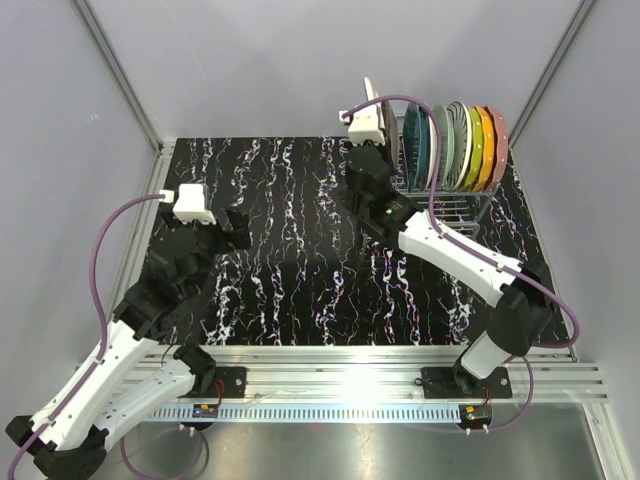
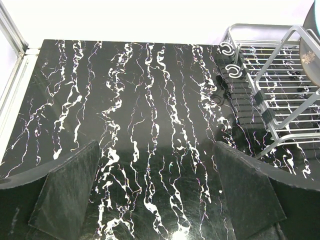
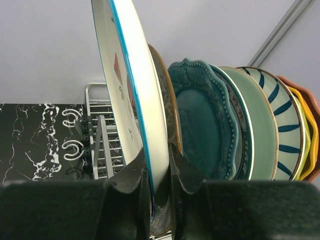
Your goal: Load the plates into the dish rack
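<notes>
Here the blue-rimmed plate (image 3: 125, 85) stands upright, pinched in the right gripper (image 3: 158, 167)

The left arm (image 1: 120, 340) is bent at the elbow at the near left, with the forearm pointed toward the middle. The left gripper (image 2: 160, 200) is held wide open, and nothing is caught between its fingers (image 2: 67, 195). The right arm (image 1: 455, 255) is stretched from its base at the near right out toward the far side. The right gripper (image 3: 157, 172) is closed on the lower rim of an upright plate (image 3: 125, 90), with one finger pressed against each face.
</notes>
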`<control>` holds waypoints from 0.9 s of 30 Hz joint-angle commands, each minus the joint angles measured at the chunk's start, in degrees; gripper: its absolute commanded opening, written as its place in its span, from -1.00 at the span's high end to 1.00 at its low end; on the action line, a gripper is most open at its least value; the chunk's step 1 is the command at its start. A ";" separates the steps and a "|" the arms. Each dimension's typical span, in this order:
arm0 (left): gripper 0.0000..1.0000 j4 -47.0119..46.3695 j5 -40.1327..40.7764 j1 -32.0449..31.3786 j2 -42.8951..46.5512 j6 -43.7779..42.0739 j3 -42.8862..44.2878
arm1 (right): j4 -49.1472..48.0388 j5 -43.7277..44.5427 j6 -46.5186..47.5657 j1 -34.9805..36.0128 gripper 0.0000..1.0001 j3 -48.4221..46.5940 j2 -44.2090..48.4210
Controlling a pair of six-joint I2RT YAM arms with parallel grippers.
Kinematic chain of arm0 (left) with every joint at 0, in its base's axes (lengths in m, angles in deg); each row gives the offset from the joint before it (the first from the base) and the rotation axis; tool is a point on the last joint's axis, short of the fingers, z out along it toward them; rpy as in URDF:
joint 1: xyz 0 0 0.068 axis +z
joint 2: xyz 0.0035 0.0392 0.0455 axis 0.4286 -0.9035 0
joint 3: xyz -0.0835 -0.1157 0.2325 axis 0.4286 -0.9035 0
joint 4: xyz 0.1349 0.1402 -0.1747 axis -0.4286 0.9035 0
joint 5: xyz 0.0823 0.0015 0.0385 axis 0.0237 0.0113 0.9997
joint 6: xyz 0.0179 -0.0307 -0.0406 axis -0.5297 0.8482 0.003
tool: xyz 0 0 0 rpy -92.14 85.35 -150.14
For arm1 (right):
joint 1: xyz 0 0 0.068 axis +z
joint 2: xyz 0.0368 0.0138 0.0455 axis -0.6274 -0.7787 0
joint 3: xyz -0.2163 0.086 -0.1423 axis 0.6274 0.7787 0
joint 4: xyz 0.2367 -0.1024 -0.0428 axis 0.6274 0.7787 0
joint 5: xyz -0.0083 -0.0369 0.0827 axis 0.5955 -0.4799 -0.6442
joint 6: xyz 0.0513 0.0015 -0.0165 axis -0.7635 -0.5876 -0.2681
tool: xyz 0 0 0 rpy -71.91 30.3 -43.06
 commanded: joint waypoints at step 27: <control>-0.98 -1.59 -0.96 0.13 -0.96 -0.46 -0.05 | 7.88 -2.57 -20.85 -1.46 0.60 0.10 0.47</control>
